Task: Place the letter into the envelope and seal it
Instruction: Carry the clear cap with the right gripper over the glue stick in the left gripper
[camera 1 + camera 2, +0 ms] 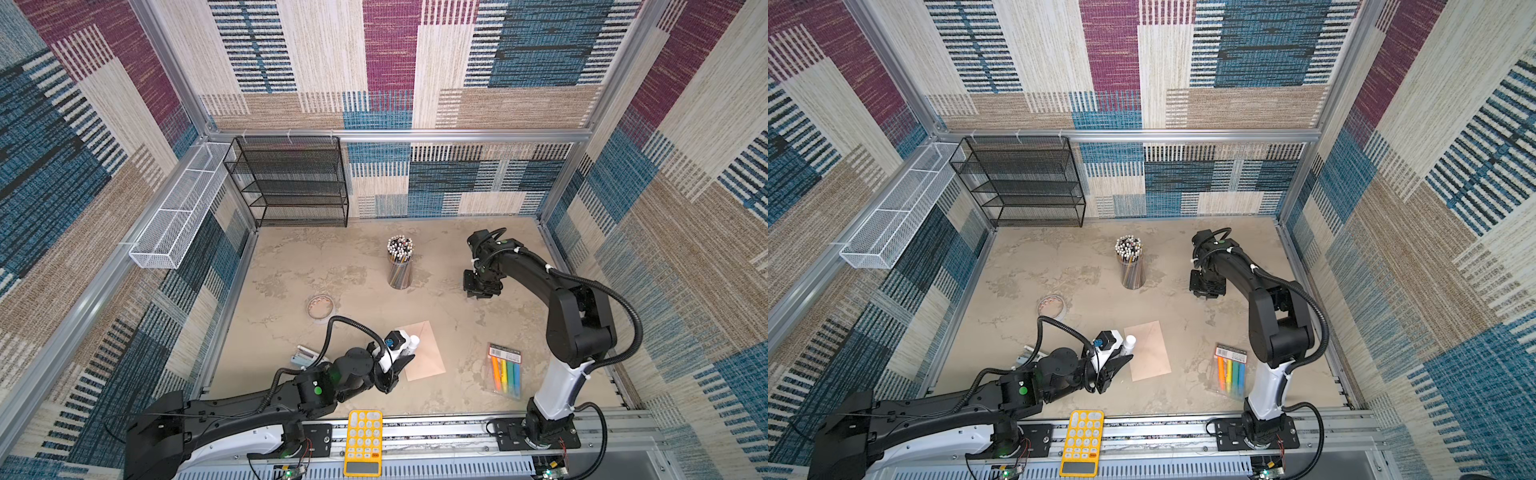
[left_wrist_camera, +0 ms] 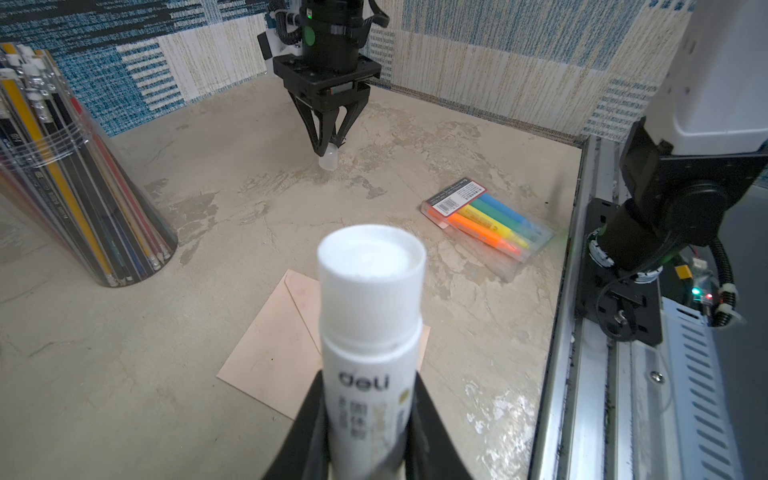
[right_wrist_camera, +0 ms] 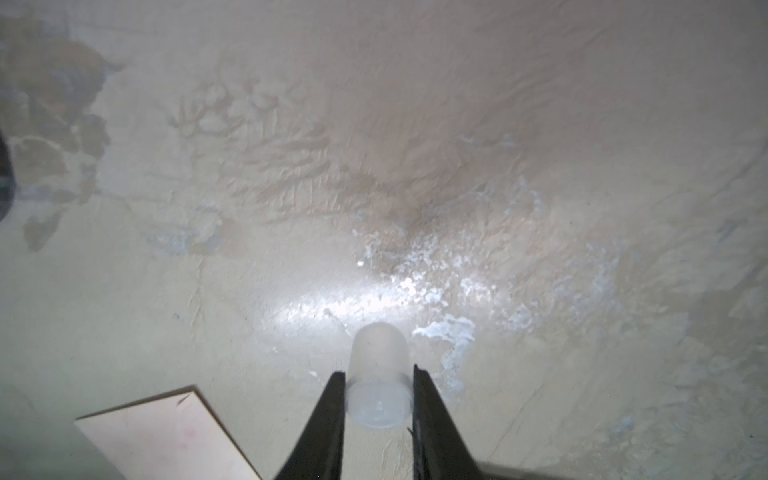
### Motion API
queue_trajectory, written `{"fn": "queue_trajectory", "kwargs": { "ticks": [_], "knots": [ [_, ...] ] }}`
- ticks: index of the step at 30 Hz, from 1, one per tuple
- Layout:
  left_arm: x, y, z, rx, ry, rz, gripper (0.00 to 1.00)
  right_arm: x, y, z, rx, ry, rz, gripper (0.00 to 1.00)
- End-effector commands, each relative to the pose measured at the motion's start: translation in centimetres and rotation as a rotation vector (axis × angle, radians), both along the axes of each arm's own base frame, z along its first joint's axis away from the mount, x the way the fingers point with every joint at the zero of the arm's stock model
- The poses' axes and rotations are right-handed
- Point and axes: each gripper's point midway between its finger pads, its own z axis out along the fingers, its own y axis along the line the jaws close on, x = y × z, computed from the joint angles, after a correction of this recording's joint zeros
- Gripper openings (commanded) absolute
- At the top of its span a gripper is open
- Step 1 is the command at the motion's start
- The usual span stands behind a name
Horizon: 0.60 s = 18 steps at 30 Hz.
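Left jaws pinch an uncapped white glue stick (image 2: 371, 332), which I see poised over the envelope (image 1: 427, 353). The envelope lies flat on the bench (image 1: 332, 270), front centre, flap folded down, between the left arm and a marker pack (image 1: 505, 370). Right jaws clamp a translucent cap (image 3: 377, 365) low at the bench, right of the pencil cup (image 1: 400, 266); contact with the bench I cannot tell.

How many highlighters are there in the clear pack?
4, side by side in the pack: orange, nearest the envelope, then yellow, green, blue. The pack is clear, so none seems hidden.
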Motion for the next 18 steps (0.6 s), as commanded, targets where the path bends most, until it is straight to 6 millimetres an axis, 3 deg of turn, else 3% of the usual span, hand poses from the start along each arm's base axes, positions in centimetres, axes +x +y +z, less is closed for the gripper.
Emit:
{"fn": "queue_trajectory", "kwargs": {
  "ticks": [1,5,9,14,18],
  "knots": [
    [0.4,0.0,1.5,-0.019,-0.069,0.007,0.00,-1.4,2.4,3.5,0.132,-0.045,0.038,0.25],
    [0.6,0.3,2.6,-0.019,-0.133,0.009,0.00,-3.8,5.9,9.3,0.308,-0.124,0.156,0.25],
    [0.8,0.4,3.4,-0.010,-0.181,0.008,0.00,-6.9,8.9,13.8,0.479,-0.165,0.277,0.25],
    [1.1,-0.1,4.1,-0.002,-0.205,0.002,0.00,-10.8,11.5,18.2,0.688,-0.189,0.406,0.26],
    [1.5,-0.3,4.8,0.004,-0.230,0.018,0.00,-13.3,12.6,20.5,0.813,-0.199,0.467,0.26]
  ]
}}
